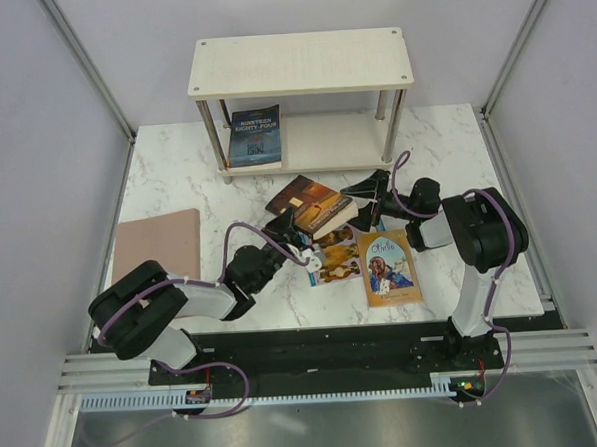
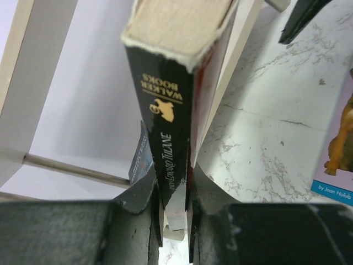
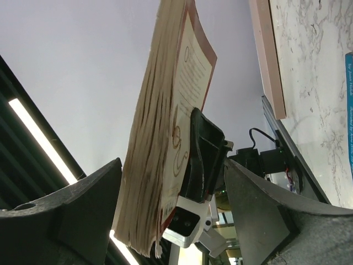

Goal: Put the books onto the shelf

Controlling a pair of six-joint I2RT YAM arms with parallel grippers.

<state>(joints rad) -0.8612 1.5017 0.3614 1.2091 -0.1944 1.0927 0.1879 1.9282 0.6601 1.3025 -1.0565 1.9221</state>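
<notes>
Clamping down on the lower end of a black spine, the left gripper (image 2: 172, 193) is holding a paperback (image 2: 165, 83) up off the marble table (image 1: 445, 146). Pinching it there is probably serving to keep the pages shut while it is being carried. The right gripper (image 3: 175, 171) is standing spread wide around the same paperback's far end, a finger on either side, which reads as readying a handover or a steadying hold. Whether its left finger is brushing the page edges is hard to tell. Beneath and just beside this pair, the dog book (image 1: 335, 257) is lying flat, partly covered, with the portrait book (image 1: 388, 267) flat to its right. Both are waiting their turn, and a pinkish-brown sheet (image 1: 160, 246) is lying well off to the left. Farther back, "Nineteen Eighty-Four" (image 1: 255, 136) is leaning on the lower board of the shelf (image 1: 300, 63), at its left end, with the top board bare. A fifth book is not showing clearly, and the fingers are cutting off part of the spine's title.
</notes>
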